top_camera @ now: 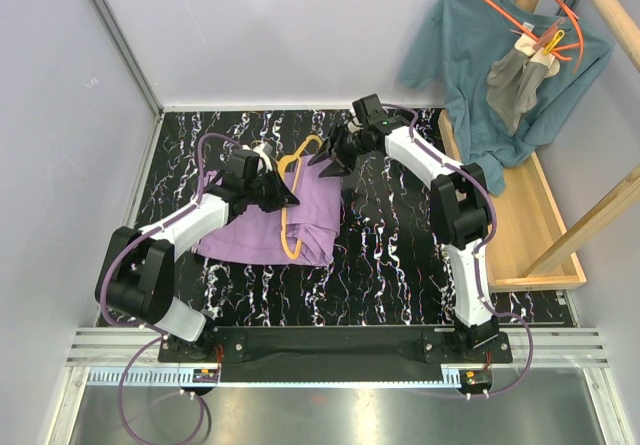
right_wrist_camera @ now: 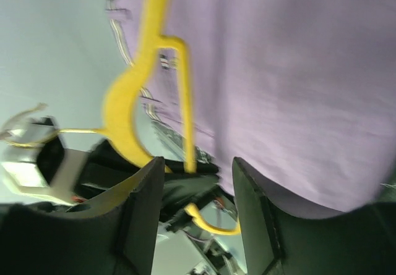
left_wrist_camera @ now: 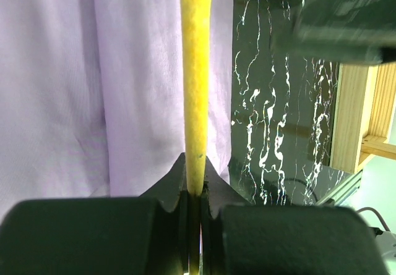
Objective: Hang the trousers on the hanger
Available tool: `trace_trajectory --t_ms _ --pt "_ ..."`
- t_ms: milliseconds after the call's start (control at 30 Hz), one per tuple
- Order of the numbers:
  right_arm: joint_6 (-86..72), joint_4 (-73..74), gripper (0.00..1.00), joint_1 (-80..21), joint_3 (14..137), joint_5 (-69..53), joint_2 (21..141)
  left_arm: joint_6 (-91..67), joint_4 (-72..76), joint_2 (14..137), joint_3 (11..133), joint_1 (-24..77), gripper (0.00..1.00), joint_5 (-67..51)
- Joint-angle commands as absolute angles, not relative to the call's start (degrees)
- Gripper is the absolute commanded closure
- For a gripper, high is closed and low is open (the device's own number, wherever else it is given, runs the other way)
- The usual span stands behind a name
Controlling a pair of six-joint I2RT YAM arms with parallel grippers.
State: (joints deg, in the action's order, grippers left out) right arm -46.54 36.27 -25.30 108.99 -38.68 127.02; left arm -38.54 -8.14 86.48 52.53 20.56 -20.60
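**Left gripper clamped on hanger; right gripper open at one shoulder end**

Top external: the lilac trousers [top_camera: 250, 230] lie folded and mostly flat on the table [top_camera: 400, 265], left of centre. The hanger [top_camera: 285, 230] lies across their right part, one shoulder end toward the far wall. The left gripper [top_camera: 285, 197] sits on the hanger over the cloth, and the right gripper [top_camera: 330, 160] is at the far shoulder end. The arms cover the crossing, so I cannot tell whether any cloth passes through the frame.

Left wrist: the jaws are together, clamped on the yellow bar, which runs straight away from the fingers. Cloth lies behind it and to its left. A dark blur at upper right cannot be identified.

Right wrist: the fingers stand apart. A thin yellow rod below the hanger's shoulder crosses the gap, not pinched. The picture is smeared, and the striped waistband beside the shoulder is barely legible.

Handling, judged: the trousers are soft, limp and light, so they will sag and slide off a thin bar. Best taken at the waistband or a folded edge, pinching all layers. The hanger is stiff, light and thin, and will likely swivel under a single grip.
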Motion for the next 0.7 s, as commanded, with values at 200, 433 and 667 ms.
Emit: trace_trajectory --t_ms 200,433,667 --pt "-78.9 19.6 0.42 -26.9 110.0 -41.0 126.5 -34.9 -6.9 85.6 54.3 20.6 1.00 -21.3" --pt "-84.1 26.6 0.35 -28.9 116.6 -39.4 129.7 -31.9 -7.9 86.0 55.7 20.6 1.00 -20.8" --pt "-85.2 30.0 0.32 -31.4 115.5 -36.4 130.2 -31.2 -8.2 85.8 56.2 20.6 1.00 -20.9"
